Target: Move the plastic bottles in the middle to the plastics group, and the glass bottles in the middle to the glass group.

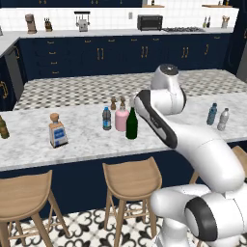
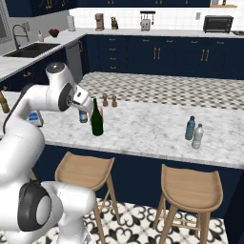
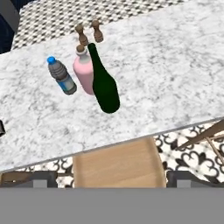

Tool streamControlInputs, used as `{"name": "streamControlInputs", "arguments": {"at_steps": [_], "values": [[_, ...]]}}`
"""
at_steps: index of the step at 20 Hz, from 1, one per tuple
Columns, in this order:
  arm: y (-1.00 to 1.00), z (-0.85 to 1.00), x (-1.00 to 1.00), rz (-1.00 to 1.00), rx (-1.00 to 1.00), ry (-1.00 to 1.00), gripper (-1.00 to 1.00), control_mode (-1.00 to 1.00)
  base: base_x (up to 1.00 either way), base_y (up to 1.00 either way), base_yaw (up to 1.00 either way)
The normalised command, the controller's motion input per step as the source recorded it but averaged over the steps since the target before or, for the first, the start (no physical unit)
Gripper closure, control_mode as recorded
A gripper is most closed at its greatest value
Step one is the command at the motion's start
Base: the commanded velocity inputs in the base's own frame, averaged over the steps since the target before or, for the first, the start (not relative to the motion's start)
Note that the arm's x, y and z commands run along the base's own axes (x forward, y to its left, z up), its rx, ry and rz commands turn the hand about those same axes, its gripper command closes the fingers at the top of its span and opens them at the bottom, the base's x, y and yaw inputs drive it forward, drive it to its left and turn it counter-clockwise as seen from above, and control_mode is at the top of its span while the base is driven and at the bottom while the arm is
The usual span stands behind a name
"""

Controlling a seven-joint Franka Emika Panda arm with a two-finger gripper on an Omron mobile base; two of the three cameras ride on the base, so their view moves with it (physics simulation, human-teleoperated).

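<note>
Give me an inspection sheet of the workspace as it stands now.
Surface: white marbled counter, nothing spilled.
Job's things: small clear water bottle with blue label, squat pink bottle and tall dark green wine bottle upright mid-counter; slim blue bottle and grey-clear bottle at right; square clear corked bottle and amber-brown bottle at left.
Clutter: two brown shakers behind the middle trio.
Claw: tips low in hand view, holding nothing; opening unclear.
Cables: nothing seen.
Surroundings: wooden stools, navy cabinets.
</note>
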Motion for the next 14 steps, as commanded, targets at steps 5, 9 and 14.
{"name": "streamControlInputs", "arguments": {"at_steps": [5, 9, 14], "values": [[-0.31, 0.00, 0.15, 0.01, 0.05, -0.01, -1.00, -1.00, 0.00, 0.00, 0.00], [-0.13, 0.03, 0.45, 0.11, -0.07, 0.02, -1.00, -1.00, 0.00, 0.00, 0.00], [0.05, 0.00, 0.16, 0.17, -0.31, 0.01, -1.00, -1.00, 0.00, 0.00, 0.00]]}}
